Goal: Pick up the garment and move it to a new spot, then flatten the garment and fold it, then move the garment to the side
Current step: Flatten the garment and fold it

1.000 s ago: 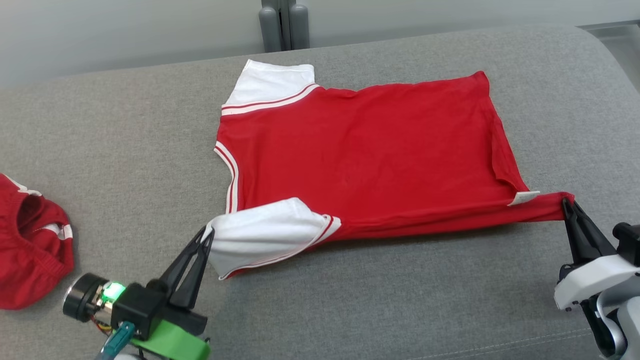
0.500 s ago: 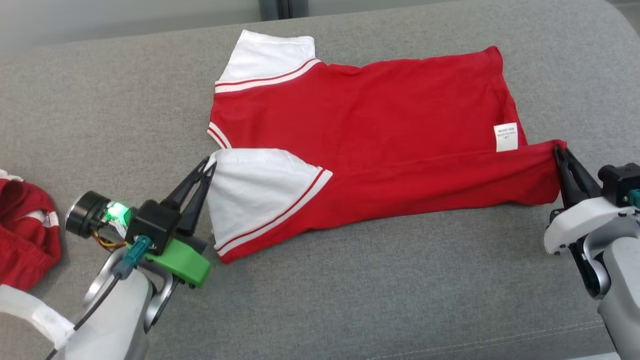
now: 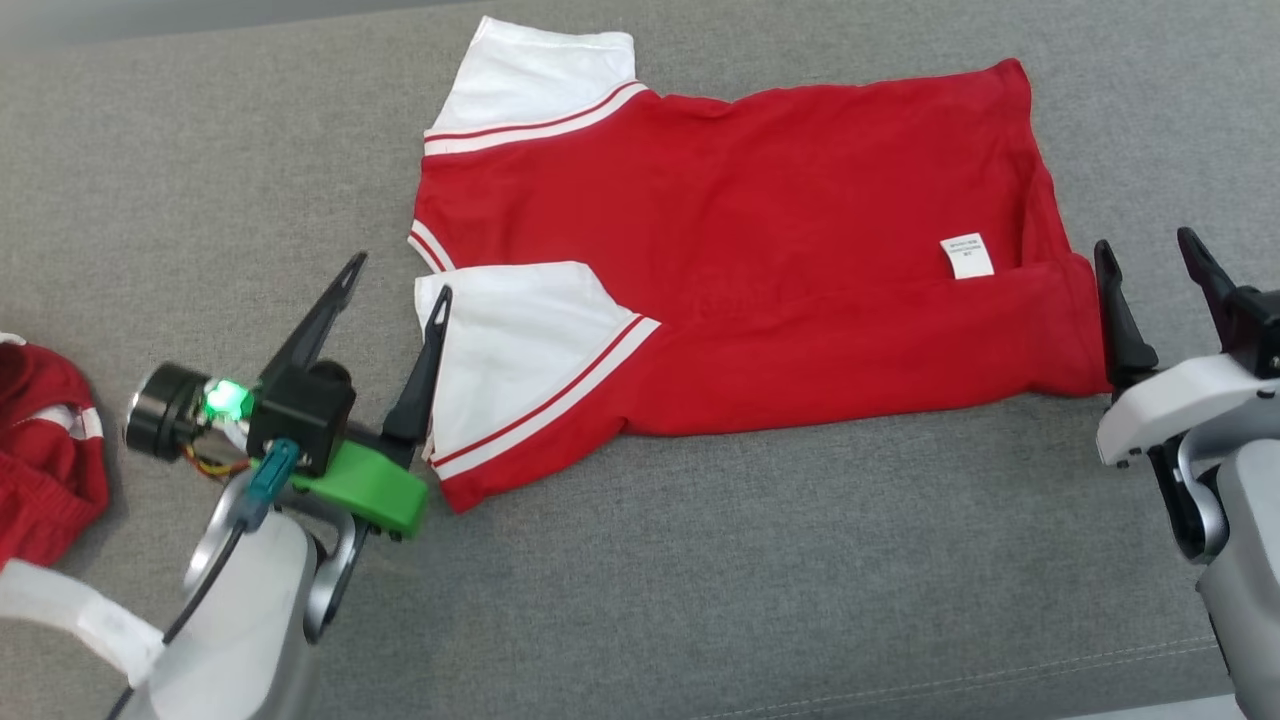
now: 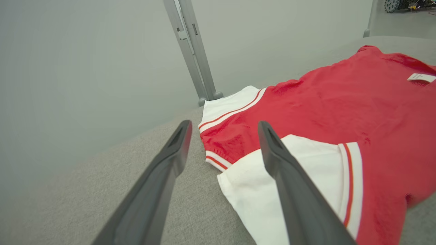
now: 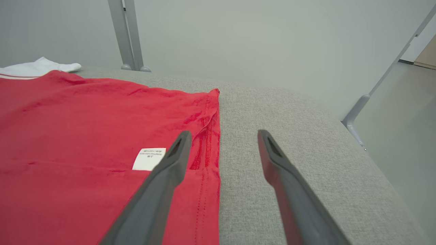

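The garment (image 3: 760, 230), a red shirt with white sleeves, lies spread in the middle of the grey cushion (image 3: 700, 580). Its near long edge is turned over onto the body, so the near sleeve (image 3: 520, 340) rests on top of the red cloth and the care label (image 3: 967, 256) faces up near the hem. This looks like a first lengthwise fold, already laid down.

The left gripper (image 3: 402, 275) sits at the sleeve end with its fingers spread wide and pinching nothing. Its inner finger is right at the sleeve's outer edge, though whether it touches cannot be told. The right gripper (image 3: 1145, 240) sits at the hem end, equally spread and empty, its inner finger just beside the folded hem corner. One gripper at each end of the folded strip probably explains why that strip lies fairly straight and flat.

A second red cloth (image 3: 40, 450) lies well apart at the left edge.
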{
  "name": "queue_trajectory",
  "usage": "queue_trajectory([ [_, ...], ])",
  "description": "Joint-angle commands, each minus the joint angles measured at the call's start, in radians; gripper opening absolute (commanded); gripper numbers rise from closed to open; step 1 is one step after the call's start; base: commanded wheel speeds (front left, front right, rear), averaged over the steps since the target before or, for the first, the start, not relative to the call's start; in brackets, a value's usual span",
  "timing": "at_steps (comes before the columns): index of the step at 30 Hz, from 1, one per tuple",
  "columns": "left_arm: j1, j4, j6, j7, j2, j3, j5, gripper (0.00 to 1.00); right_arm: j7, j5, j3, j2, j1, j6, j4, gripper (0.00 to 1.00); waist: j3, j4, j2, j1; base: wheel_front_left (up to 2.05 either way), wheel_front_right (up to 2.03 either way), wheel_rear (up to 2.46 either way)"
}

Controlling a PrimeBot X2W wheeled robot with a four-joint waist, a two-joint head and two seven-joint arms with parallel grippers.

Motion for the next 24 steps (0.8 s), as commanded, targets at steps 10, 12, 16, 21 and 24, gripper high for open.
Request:
queue_trajectory([
  [10, 0.312, 0.056, 0.027, 0.017, -0.154, 0.128, -0.269, 1.0, -0.003, -0.016, -0.067, 0.059, 0.18, -0.002, -0.092, 1.0, -0.099, -0.023, -0.0001, 0.0, 0.0, 0.0, 0.0],
  [12, 0.321, 0.078, 0.022, 0.035, -0.171, 0.127, -0.294, 1.0, -0.003, -0.016, -0.069, 0.069, 0.196, -0.002, -0.094, 1.0, -0.106, -0.027, -0.0001, 0.0, 0.0, 0.0, 0.0],
  [16, 0.289, 0.138, 0.018, 0.067, -0.179, 0.11, -0.303, 1.0, -0.003, -0.019, -0.058, 0.079, 0.204, -0.002, -0.093, 1.0, -0.107, -0.041, -0.0001, 0.0, 0.0, 0.0, 0.0],
  [21, 0.251, 0.212, 0.028, 0.115, -0.185, 0.095, -0.305, 1.0, -0.003, -0.018, -0.044, 0.081, 0.193, -0.002, -0.085, 1.0, -0.104, -0.057, -0.0001, 0.0, 0.0, 0.0, 0.0],
  [24, 0.237, 0.248, 0.033, 0.117, -0.188, 0.091, -0.307, 0.31, -0.003, -0.008, -0.033, 0.086, 0.191, -0.002, -0.066, 1.0, -0.107, -0.064, -0.0001, 0.0, 0.0, 0.0, 0.0],
])
